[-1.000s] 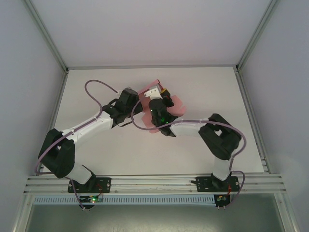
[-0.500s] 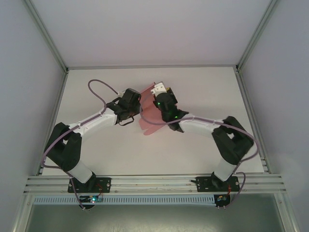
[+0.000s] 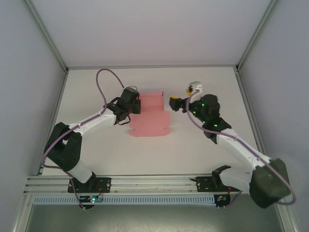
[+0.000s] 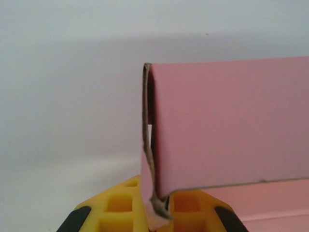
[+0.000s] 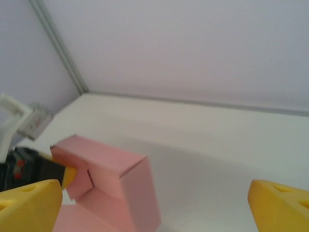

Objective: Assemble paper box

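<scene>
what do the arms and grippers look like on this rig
Both the left arm and right arm have white links, bulky black joints and a purple cable looping alongside. Green lights glow on the right wrist. The fingers are yellow, moulded with square pockets.

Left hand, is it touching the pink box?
Touching. The left wrist view shows a card edge of the box pinched between the yellow fingers of the left hand.
</scene>
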Robot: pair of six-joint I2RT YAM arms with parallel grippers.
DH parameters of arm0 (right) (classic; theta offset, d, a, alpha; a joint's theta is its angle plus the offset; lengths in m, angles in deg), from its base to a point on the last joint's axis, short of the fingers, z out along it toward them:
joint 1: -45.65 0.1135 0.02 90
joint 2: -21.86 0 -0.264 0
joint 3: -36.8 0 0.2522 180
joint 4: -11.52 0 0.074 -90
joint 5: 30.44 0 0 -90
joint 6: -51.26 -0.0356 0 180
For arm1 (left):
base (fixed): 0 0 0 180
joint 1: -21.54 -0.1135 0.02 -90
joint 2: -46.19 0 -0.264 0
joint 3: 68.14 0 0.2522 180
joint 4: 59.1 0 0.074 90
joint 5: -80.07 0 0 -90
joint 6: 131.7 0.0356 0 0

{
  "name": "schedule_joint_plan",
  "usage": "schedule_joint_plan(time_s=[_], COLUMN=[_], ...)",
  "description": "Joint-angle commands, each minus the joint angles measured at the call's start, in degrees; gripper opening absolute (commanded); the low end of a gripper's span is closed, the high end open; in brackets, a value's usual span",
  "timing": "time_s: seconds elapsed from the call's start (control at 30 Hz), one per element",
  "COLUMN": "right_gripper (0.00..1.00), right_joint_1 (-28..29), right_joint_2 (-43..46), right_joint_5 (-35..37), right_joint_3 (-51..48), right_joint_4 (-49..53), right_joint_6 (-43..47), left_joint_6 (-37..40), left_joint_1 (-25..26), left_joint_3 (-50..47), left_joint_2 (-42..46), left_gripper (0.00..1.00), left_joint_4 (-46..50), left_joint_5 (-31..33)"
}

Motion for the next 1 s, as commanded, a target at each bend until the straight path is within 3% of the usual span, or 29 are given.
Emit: schedule_joint_plan(time_s=[0.0,0.2,0.33,0.43,0.53,0.67,0.77,0.9,0.97], right_gripper=[0.98,0.98,0.98,0.98,0.98,0.98,0.98,0.98,0.98], right_joint_1=[-3.78,-8.57,-9.41,-9.59,-9.85,-10.16,-10.59,-11.41,-11.61], right_joint_2=[4.28,9.18,10.97,12.0,13.02,14.85,16.94,20.4,21.78], right_joint_5=[-3.44,-9.4,-10.6,-10.07,-9.26,-7.71,-4.88,-2.24,-2.2], right_joint_3=[-3.22,-5.13,-4.77,-4.73,-5.07,-5.38,-5.56,-6.64,-7.19], right_joint_4=[0.54,5.13,9.96,13.1,15.58,18.31,20.81,22.58,22.69], right_joint_6=[-6.4,-8.21,-6.74,-5.35,-4.59,-4.0,-3.34,-2.82,-2.49], left_joint_6=[16.96,40.12,64.49,78.91,89.37,98.11,107.25,119.4,124.22], left_joint_1=[-0.64,-0.8,-0.78,-0.76,-0.68,1.16,3.8,8.05,8.76], left_joint_3=[-0.75,-0.65,8.13,16.35,22.84,26.48,24.08,17.32,16.47], left_joint_2=[2.61,4.7,2.55,-1.13,-4.67,-8.38,-10.41,-14.73,-17.11], left_gripper=[0.0,0.0,0.0,0.0,0.03,0.06,0.06,0.04,0.02], left_joint_4=[-5.81,-5.08,15.25,29.82,37.57,37.0,32.24,16.31,11.97], left_joint_5=[-7.27,-15.91,-25.79,-28.49,-25.46,-19.01,-14.85,-4.53,-2.66])
